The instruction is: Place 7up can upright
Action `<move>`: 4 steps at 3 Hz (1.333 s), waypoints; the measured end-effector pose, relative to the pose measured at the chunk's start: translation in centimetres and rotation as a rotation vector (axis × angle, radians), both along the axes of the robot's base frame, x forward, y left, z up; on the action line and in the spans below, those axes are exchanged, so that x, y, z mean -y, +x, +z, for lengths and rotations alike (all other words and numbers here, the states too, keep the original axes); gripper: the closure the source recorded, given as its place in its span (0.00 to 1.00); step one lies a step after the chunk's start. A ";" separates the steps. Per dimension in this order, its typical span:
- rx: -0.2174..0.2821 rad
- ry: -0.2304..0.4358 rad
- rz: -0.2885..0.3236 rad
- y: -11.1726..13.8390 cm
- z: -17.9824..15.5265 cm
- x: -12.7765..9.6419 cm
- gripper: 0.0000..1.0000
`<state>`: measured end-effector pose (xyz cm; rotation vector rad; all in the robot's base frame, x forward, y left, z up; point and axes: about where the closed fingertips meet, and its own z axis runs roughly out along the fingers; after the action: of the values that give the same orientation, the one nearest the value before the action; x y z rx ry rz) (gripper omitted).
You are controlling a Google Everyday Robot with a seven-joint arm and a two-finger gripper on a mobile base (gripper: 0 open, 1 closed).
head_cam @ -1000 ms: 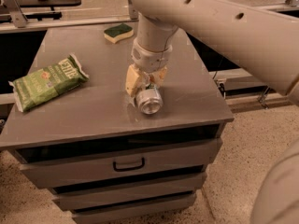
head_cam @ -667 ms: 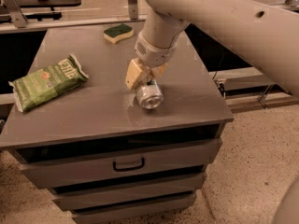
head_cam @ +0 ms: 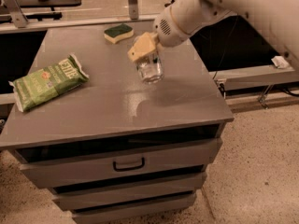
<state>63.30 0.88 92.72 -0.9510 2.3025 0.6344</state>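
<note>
Now the gripper (head_cam: 146, 55) hangs over the middle of the grey cabinet top (head_cam: 187, 94), its jaws clamped on the 7up can (head_cam: 151, 70). The can looks clear of the surface and tilted, with 1 silvery end turned down toward the camera. Danger here: if it is let go before it is squared up, it lands on its rim, topples and rolls toward the front edge. A thin hold on smooth aluminium could slip too. The chip bag (head_cam: 49, 80) and sponge (head_cam: 118, 31) lie well apart.
</note>
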 end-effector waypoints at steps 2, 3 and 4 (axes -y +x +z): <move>0.179 0.216 0.153 -0.7 3.8 0.1 1.00; 0.195 0.220 0.153 -0.7 3.6 0.1 1.00; 0.282 0.255 0.175 -1.0 3.1 0.1 1.00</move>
<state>62.28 0.79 95.77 -1.0513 1.8560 0.7904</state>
